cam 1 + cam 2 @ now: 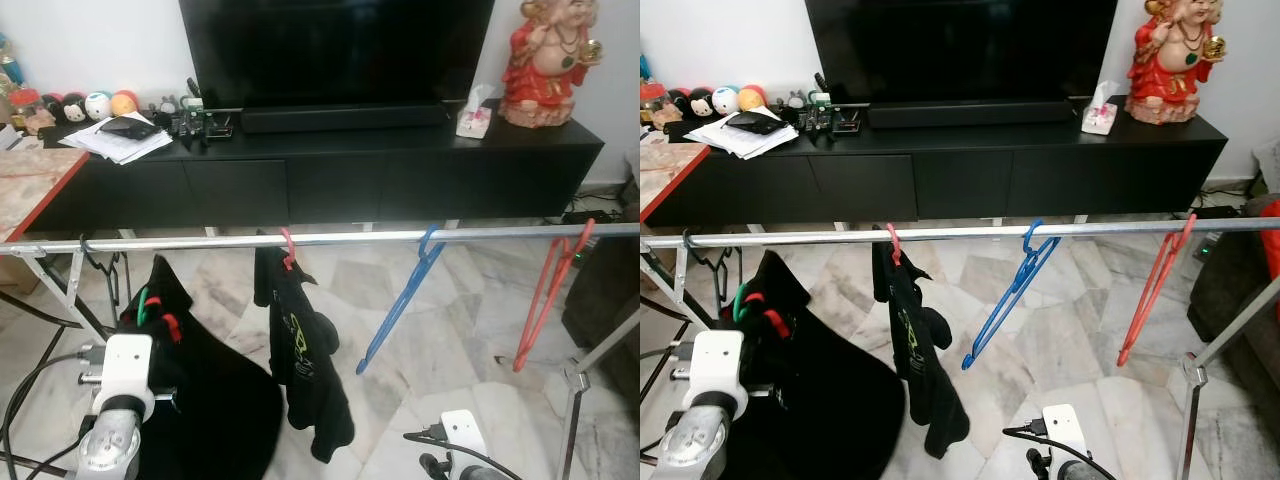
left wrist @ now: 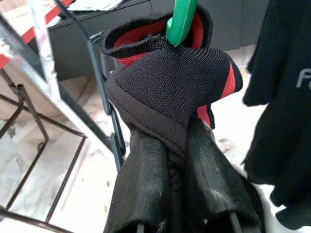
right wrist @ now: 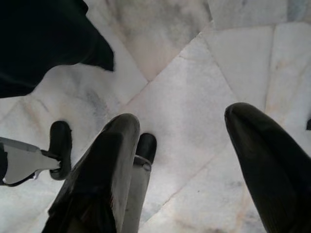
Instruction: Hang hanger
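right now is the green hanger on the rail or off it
Off it: the left gripper holds the green hanger and its black garment below the rail.

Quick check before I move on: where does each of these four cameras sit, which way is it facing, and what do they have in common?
Left eye: on the head, looking forward and down at the rail, left arm at bottom.
Right eye: same head, same scene, blue hanger on the rail.
Left wrist: along the left gripper, shut on a black garment with a green hanger.
Right wrist: along the open right gripper, facing the marble floor.
Shared: the garment.
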Robot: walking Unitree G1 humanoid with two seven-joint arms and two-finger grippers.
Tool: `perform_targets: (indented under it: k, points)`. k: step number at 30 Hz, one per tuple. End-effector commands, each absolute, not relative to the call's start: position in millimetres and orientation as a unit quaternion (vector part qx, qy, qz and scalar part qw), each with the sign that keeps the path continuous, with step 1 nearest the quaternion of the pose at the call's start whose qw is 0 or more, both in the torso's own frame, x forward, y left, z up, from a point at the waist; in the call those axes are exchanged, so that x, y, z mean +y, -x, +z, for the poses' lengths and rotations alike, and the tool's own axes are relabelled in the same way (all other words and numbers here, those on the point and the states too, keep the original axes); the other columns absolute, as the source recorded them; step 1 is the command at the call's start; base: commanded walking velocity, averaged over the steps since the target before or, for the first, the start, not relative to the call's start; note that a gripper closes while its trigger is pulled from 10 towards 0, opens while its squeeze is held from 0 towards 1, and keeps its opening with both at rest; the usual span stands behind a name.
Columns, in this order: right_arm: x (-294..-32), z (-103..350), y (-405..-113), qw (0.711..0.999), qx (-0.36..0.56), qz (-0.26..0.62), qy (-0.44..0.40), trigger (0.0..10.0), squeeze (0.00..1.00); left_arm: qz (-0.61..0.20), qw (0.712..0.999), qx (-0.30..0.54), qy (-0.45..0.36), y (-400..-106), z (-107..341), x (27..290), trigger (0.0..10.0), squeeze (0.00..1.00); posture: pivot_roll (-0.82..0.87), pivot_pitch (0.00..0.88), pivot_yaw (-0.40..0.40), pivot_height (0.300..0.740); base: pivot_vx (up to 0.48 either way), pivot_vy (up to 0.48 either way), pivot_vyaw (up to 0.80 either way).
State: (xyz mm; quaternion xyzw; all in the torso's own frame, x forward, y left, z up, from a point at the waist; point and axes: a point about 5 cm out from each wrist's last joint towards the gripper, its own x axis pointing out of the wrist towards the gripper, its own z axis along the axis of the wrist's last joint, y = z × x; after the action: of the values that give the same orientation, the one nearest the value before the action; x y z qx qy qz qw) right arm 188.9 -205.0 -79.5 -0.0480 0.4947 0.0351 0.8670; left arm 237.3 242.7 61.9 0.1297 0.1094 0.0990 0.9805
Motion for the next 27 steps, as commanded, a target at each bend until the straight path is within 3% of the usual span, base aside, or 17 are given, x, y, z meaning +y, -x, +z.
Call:
perform_targets:
  k: [1, 8, 11, 17, 27]
  points:
    - [-205.4, -79.4, -189.1, 0.866, 0.496, 0.037, 0.053, 10.0, 0.0, 0.099, 0.982, 0.098, -0.13, -240.0, 66.7, 245.8, 10.0, 0.0, -0.03, 0.0, 0.02, 0.74, 0.0, 0.0, 0.0]
    - [-205.3, -79.3, -189.2, 0.866, 0.496, 0.037, 0.052, 10.0, 0.0, 0.095, 0.982, 0.101, -0.126, -249.0, 66.0, 248.4, 10.0, 0.0, -0.03, 0.0, 0.013, 0.74, 0.0, 0.0, 0.0]
    - [-206.3, -78.8, -189.8, 0.866, 0.495, 0.04, 0.057, 10.0, 0.0, 0.037, 0.987, 0.076, -0.136, -261.2, 69.7, 232.2, 10.0, 0.0, -0.04, 0.0, 0.012, 0.74, 0.0, 0.0, 0.0]
    - [-206.7, -78.6, -190.0, 0.867, 0.494, 0.039, 0.058, 10.0, 0.0, 0.028, 0.994, 0.037, -0.097, -260.6, 77.2, 223.8, 10.0, 0.0, -0.04, 0.0, 0.008, 0.74, 0.0, 0.0, 0.0]
    - [-205.8, -79.0, -189.3, 0.867, 0.494, 0.043, 0.054, 10.0, 0.0, 0.019, 0.993, 0.034, -0.11, -262.4, 73.3, 205.4, 10.0, 0.0, -0.03, 0.0, 0.012, 0.74, 0.0, 0.0, 0.0]
